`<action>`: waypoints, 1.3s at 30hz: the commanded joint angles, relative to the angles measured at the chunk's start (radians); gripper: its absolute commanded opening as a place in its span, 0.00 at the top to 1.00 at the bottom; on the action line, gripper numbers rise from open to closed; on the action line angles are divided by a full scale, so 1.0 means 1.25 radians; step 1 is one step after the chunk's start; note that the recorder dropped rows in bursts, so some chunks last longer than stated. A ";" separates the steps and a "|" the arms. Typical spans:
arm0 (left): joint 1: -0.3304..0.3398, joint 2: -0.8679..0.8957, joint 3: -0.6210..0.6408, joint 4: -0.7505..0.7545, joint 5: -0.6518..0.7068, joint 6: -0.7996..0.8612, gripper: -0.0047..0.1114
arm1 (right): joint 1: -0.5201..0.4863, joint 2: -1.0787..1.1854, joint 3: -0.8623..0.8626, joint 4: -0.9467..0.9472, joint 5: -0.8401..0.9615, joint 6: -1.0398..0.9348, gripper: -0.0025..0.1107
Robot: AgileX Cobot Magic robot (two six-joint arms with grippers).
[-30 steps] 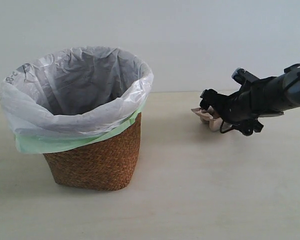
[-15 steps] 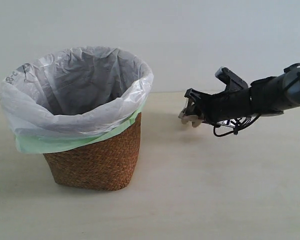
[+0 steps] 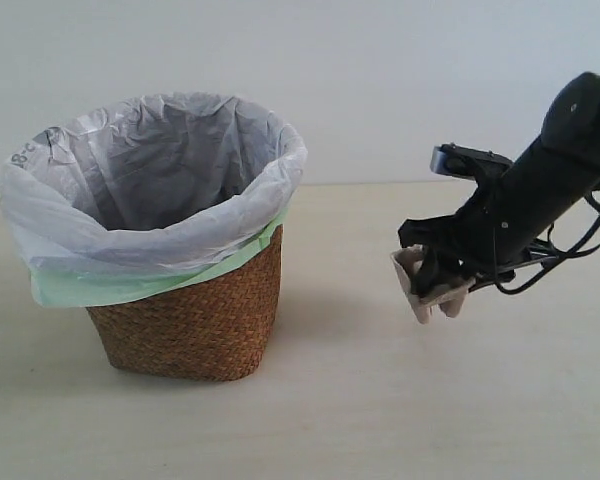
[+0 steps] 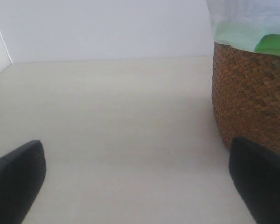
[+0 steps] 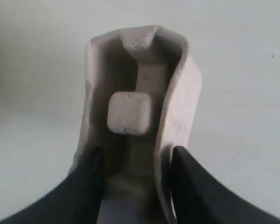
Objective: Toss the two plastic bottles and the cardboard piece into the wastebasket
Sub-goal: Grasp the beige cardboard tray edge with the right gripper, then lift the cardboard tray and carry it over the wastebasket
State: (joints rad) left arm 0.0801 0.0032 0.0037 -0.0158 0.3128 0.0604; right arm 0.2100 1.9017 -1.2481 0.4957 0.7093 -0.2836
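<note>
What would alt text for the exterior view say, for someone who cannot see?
The robot's right gripper holds a small tan cardboard piece over a pale table, to the right of a bag-lined brown wicker wastebasket.

Light is bright, even and diffuse. The basket [image 3: 195,325] throws a faint, soft shadow on the table [image 3: 380,420]. In the right wrist view the cardboard [image 5: 130,112] is close and slightly blurred; the exterior view is mildly grainy.
</note>
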 commanded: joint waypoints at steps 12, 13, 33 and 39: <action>-0.005 -0.003 -0.003 -0.002 -0.006 -0.007 0.03 | -0.001 -0.004 0.022 -0.002 -0.048 -0.094 0.06; -0.005 -0.003 -0.003 -0.002 -0.006 -0.007 0.03 | 0.006 -0.004 0.022 -0.007 -0.053 -0.094 0.06; -0.005 -0.003 -0.003 -0.002 -0.006 -0.007 0.03 | 0.088 0.061 0.022 -0.325 -0.117 0.173 0.61; -0.005 -0.003 -0.003 -0.002 -0.006 -0.007 0.03 | 0.088 0.049 0.017 -0.321 -0.128 0.156 0.98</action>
State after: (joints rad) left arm 0.0801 0.0032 0.0037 -0.0158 0.3128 0.0604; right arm 0.3198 1.9812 -1.2222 0.1049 0.5609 -0.0771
